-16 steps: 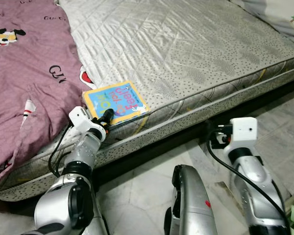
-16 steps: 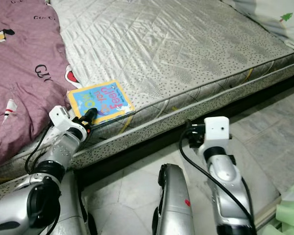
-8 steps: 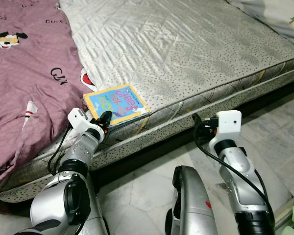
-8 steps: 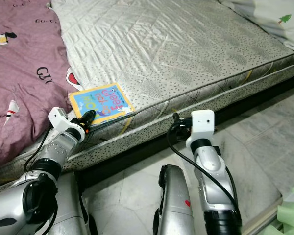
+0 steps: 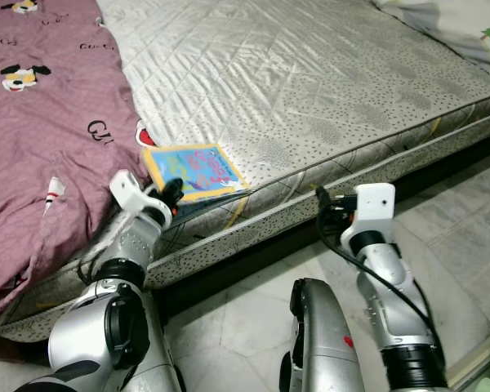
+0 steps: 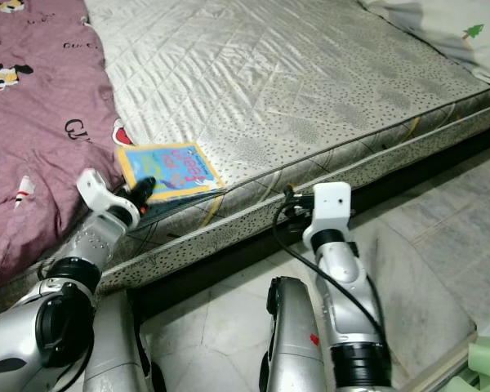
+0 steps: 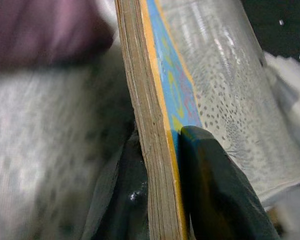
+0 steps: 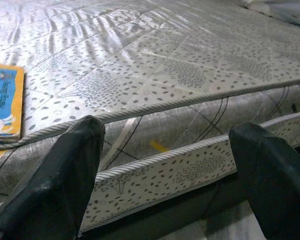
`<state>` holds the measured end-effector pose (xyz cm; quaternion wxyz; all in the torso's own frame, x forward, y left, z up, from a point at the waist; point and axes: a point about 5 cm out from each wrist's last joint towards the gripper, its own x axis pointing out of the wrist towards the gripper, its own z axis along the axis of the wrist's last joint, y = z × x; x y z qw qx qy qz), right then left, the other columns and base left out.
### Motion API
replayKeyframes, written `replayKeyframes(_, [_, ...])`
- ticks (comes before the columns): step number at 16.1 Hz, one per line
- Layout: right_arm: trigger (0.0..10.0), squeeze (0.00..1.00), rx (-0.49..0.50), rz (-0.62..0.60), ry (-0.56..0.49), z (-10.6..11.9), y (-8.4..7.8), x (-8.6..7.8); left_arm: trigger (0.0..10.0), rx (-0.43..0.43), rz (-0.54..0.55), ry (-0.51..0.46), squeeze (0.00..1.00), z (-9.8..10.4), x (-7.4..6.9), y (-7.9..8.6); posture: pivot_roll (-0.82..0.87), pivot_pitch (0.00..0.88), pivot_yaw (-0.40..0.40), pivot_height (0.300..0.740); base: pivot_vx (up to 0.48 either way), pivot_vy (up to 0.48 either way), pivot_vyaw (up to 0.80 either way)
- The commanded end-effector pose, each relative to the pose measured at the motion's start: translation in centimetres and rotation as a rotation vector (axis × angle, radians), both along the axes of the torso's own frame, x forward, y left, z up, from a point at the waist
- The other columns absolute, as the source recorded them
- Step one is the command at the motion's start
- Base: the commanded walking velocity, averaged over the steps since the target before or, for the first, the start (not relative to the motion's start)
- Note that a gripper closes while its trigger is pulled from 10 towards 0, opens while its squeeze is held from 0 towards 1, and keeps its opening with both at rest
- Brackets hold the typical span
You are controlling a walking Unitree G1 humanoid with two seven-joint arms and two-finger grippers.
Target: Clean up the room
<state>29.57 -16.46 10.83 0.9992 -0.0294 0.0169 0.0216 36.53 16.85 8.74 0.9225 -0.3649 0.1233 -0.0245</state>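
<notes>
Thick blue board book [image 5: 192, 169], yellow border, left tool [image 5: 170, 194] clamping its edge

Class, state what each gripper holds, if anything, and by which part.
The left gripper pinches the book by its near edge. The right gripper holds nothing.

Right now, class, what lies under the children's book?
The book rests on the grey quilted mattress, beside the purple blanket. The left gripper pinches its near edge. Anything beneath its middle is covered.
</notes>
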Motion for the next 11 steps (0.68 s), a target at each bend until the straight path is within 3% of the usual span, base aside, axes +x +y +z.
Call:
replayKeyframes(1, [10.0,0.00,0.006,-0.005,-0.002,-0.1,0.2,0.0,0.0,0.146,0.030,-0.054,0.00,1.2,0.4,1.0,-0.06,0.047,0.007,0.494,0.000,0.000,0.00])
replayKeyframes(2, [10.0,0.00,0.014,0.005,-0.004,-0.2,0.7,0.2,0.0,0.266,0.047,-0.117,0.00,2.3,0.7,1.2,-0.03,0.036,0.003,0.494,0.000,0.000,0.00])
replayKeyframes(4, [10.0,0.00,0.022,0.018,-0.010,-0.1,1.1,0.7,0.0,0.397,0.069,-0.263,0.00,4.7,0.9,1.3,-0.02,0.027,0.004,0.494,0.000,0.000,0.00])
replayKeyframes(7, [10.0,0.00,0.035,0.007,-0.014,-0.2,1.1,1.0,0.0,0.516,0.078,-0.327,0.00,5.6,0.3,1.6,-0.01,0.006,0.015,0.494,0.000,0.000,0.00])
replayKeyframes(8, [10.0,0.00,0.072,-0.013,-0.006,-0.4,0.9,1.1,0.0,0.591,0.078,-0.343,0.00,5.8,-0.6,1.7,0.00,0.000,0.021,0.494,0.000,0.000,0.00])
replayKeyframes(10, [10.0,0.00,0.171,-0.007,0.013,-0.7,1.3,0.9,0.0,0.677,0.050,-0.322,0.00,4.4,-3.4,1.1,0.01,0.000,0.033,0.494,0.000,0.000,0.00])
replayKeyframes(11, [10.0,0.00,0.182,-0.001,0.015,-0.8,1.5,0.8,0.0,0.700,0.043,-0.326,0.00,4.0,-4.1,0.9,0.01,0.000,0.033,0.494,0.000,0.000,0.00])
